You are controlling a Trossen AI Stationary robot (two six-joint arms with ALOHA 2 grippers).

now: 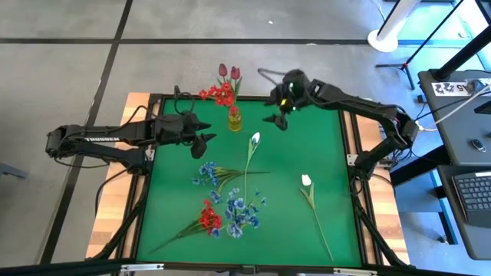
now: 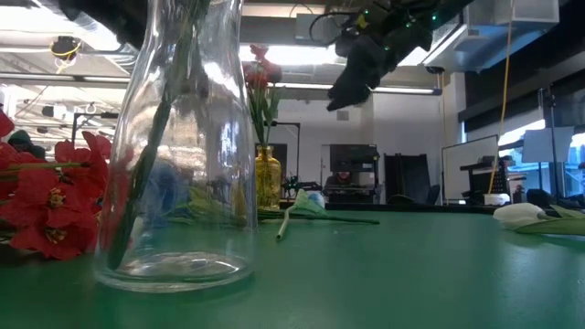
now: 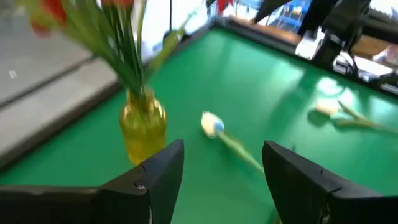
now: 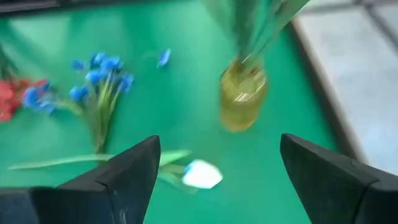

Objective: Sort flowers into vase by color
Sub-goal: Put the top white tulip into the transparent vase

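A clear glass vase (image 2: 178, 146) stands nearest the low camera, with dark green stems seen inside it; its mouth is cut off by the frame, so the blooms cannot be told. This vase is shown only in the low view. Beside it a red flower cluster (image 2: 41, 206) lies on the green worktop (image 2: 384, 274).

At the far edge of the worktop a small amber glass vase (image 1: 234, 119) is stood upright, and red flowers (image 1: 222, 94) and two dark pink tulip buds (image 1: 228, 72) are held in it. The rest of the flowers are laid on the worktop: a white tulip (image 1: 255, 139) near the amber vase, a second white tulip (image 1: 306, 182) toward the right side, blue sprays (image 1: 208, 172) and (image 1: 242, 213) in the middle, and a red cluster (image 1: 209, 218) among them.

The left gripper (image 1: 205, 140) is held just left of the amber vase, its fingers (image 3: 155, 177) spread apart and empty. The right gripper (image 1: 278, 120) is held above the worktop to the right of the amber vase, its fingers (image 4: 124, 174) also wide apart with nothing between them.

"TROSSEN" is read in white on the left arm (image 1: 100, 139) in the high view only.
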